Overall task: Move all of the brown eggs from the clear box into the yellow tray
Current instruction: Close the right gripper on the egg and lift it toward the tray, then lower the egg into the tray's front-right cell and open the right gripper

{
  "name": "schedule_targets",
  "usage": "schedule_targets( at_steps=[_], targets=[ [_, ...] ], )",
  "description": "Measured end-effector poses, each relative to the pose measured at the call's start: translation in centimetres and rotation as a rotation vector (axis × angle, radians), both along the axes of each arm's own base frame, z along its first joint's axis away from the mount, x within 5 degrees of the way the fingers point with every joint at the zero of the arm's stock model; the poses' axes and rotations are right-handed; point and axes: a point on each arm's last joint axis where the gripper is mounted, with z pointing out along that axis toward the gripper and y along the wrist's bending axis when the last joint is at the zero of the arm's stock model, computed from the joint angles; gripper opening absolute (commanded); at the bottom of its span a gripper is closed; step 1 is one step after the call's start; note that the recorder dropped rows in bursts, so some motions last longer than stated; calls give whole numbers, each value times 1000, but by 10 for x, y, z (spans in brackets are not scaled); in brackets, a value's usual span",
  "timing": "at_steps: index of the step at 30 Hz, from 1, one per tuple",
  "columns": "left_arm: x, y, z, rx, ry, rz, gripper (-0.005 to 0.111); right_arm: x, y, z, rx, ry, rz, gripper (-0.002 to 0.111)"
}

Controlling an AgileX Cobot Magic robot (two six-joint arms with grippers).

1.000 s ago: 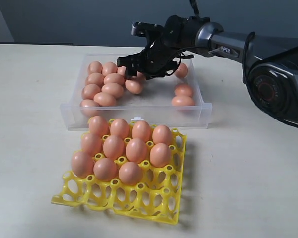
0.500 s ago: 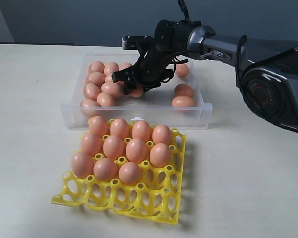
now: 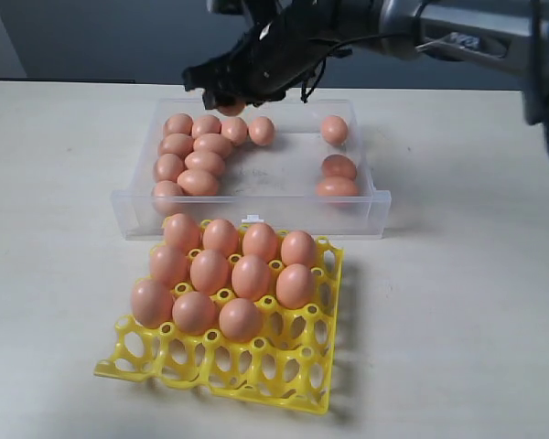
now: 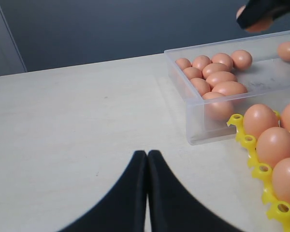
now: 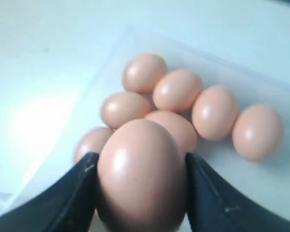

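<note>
Right gripper (image 3: 229, 96) up high over back of clear box (image 3: 165, 217), jaws closed round one brown egg (image 5: 142, 176). More eggs (image 3: 201, 163) in box: bunch at left, three at right. Yellow tray (image 3: 265, 368) just in front of box, eleven eggs in cups. Left gripper (image 4: 147, 166) closed tight, empty, over table (image 4: 63, 121).

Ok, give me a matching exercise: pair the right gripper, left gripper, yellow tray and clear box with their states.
1. right gripper
2. left gripper
3. yellow tray
4. clear box

a. shut, empty, over the table
b. cups nearest the box filled, farthest cups empty
c. loose eggs lying inside
d. shut on a brown egg above the box

Pairs: 1-d, 2-a, 3-b, 4-c
</note>
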Motion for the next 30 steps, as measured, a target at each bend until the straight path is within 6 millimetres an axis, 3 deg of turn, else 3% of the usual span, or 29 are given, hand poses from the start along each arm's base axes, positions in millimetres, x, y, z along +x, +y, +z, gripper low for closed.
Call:
schedule_targets(
  at_steps=[3,7,10,15,22,30],
  targets=[
    [0,0,0,0,0,0,0,-42,3,36,84,-169,-11,0],
    [0,0,0,0,0,0,0,-118,-11,60,179,-359,-22,0],
    [0,0,0,0,0,0,0,-172,-38,59,229,-413,-37,0],
    [0,0,0,0,0,0,0,-234,-82,44,252,-415,-28,0],
    [0,0,0,0,0,0,0,-281,-112,7,237,-388,17,0],
    [0,0,0,0,0,0,0,-300,-125,-19,294,-535,-1,0]
  ],
)
